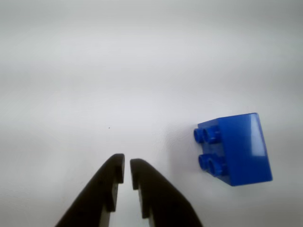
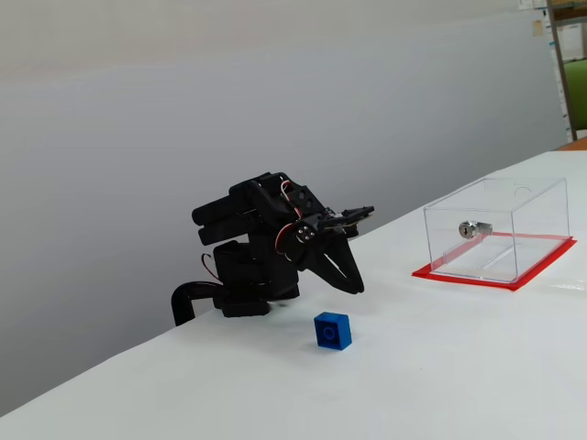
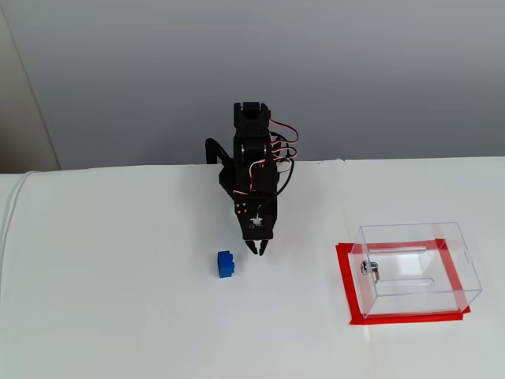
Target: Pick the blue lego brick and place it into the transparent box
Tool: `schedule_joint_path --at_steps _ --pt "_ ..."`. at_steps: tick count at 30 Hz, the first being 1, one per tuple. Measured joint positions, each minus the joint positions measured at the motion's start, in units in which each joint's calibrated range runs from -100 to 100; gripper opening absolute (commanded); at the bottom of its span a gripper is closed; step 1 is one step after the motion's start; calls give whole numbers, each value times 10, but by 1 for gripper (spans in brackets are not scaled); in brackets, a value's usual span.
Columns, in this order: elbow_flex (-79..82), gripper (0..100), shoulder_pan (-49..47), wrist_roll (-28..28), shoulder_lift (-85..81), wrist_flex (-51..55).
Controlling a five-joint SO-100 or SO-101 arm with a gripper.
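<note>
Black jaws fill the bottom of my wrist view, their tips almost meeting with only a thin slit between them, clenched on nothing. No point after "jaws", so I mark the gripper (image 1: 127, 166) itself, which hangs just above the white worktop (image 1: 94, 71). Off to the right of the jaws in the wrist view lies the blue lego brick (image 1: 236, 149), tipped on its side with its studs facing toward the jaws, clear of them and not touched. In a fixed view the brick (image 3: 226, 264) sits just beside the jaw tips, and the transparent box (image 3: 414, 268) stands well apart on the opposite side, on its red base (image 3: 347, 296), with a small silver metal piece (image 3: 369, 268) inside.
</note>
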Motion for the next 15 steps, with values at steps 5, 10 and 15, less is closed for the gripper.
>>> schedule_joint_path --at_steps 5,10,15 --pt "0 1 7 0 0 0" --pt "0 1 33 0 0 0" --pt "0 1 36 0 0 0"
